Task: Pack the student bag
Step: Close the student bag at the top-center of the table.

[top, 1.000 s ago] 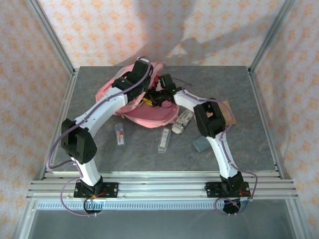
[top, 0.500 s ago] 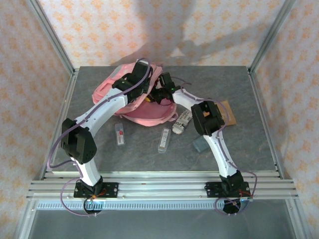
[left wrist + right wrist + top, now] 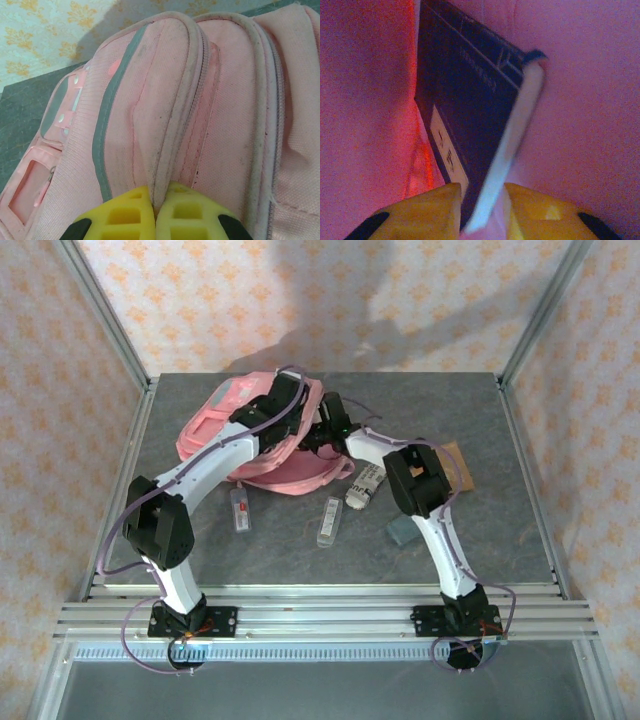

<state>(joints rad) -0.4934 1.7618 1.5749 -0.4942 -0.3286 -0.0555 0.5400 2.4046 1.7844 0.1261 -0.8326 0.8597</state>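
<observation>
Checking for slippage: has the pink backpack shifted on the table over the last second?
Yes. The student bag has shifted left: its edge now lies nearer the table's left rail. The left gripper is shut on its seam.

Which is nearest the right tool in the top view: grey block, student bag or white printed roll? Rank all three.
1. The student bag: the right tool is inside it, part open around a dark book's end.
2. The white printed roll: on the table just right of the bag.
3. The grey block: farther toward the near edge, on the right.
</observation>
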